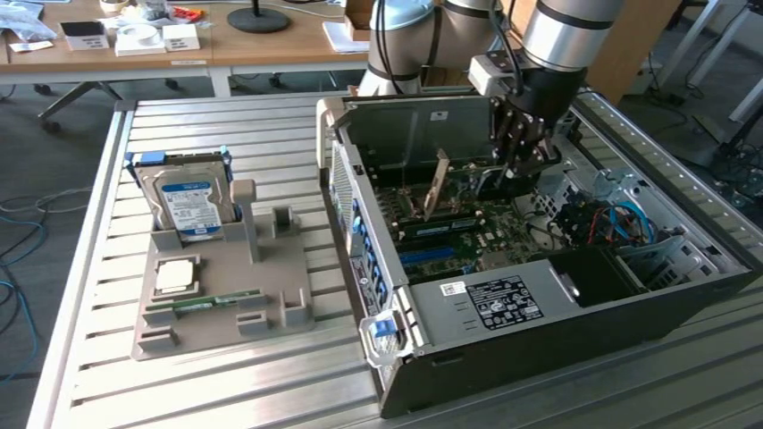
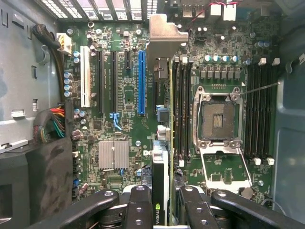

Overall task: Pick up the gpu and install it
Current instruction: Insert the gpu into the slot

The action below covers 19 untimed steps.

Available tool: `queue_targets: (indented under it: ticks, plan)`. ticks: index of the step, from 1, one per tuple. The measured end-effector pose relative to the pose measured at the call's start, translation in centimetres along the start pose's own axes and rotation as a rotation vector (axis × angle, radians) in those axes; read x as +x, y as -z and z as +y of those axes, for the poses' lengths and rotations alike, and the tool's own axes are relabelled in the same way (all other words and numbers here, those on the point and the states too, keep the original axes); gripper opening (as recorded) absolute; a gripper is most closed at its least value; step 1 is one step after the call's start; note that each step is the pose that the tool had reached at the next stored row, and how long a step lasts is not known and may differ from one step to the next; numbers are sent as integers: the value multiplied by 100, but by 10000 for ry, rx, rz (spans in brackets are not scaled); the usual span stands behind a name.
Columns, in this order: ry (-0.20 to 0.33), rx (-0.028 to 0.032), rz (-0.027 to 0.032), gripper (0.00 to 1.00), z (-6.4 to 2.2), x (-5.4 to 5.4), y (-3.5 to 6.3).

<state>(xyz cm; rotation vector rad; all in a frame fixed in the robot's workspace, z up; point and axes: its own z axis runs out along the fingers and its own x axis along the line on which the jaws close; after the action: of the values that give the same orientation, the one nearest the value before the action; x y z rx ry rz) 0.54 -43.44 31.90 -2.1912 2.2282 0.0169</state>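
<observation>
The tool (image 2: 165, 202), partly closed, pinches the gpu (image 2: 162, 160) edge-on above the motherboard (image 2: 119, 90).

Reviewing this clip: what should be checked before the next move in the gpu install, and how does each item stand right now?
1. Grip: the gripper is shut on the gpu, clamping both faces: ok.
2. The blue slot is empty: ok.
3. The bracket points toward the rear vents of the case: ok.
4. Card lined up over the blue slot: cannot tell; seen edge-on, it appears beside the slot.
5. The cable bundle lies away from the blue slot: ok.
</observation>
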Motion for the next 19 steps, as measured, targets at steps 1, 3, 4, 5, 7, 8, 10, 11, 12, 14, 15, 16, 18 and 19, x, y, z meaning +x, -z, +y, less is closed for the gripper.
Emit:
queue_targets:
  ticks: [1, 3, 4, 5, 7, 8, 10, 11, 12, 14, 15, 16, 18, 19]
  plan:
    - [0, 7, -3, 27, 11, 0, -6]
    - [1, 29, 0, 27, 31, 1, -23]
    - [1, 48, 0, 27, 41, 1, -36]
    - [1, 72, -1, 27, 51, 2, -49]
    - [3, 132, -1, 27, 75, 3, -76]
    - [3, 161, -2, 27, 88, 3, -89]
    - [3, 196, -3, 27, 106, 4, -105]
    - [4, 195, 0, 27, 109, 4, -105]
    - [4, 195, 1, 27, 112, 4, -107]
    - [3, 198, -4, 27, 120, 4, -115]
    - [4, 198, -5, 27, 125, 5, -121]
    - [4, 197, -3, 27, 131, 5, -126]
    - [4, 196, -2, 27, 142, 7, -135]
    - [4, 196, -1, 27, 145, 9, -136]
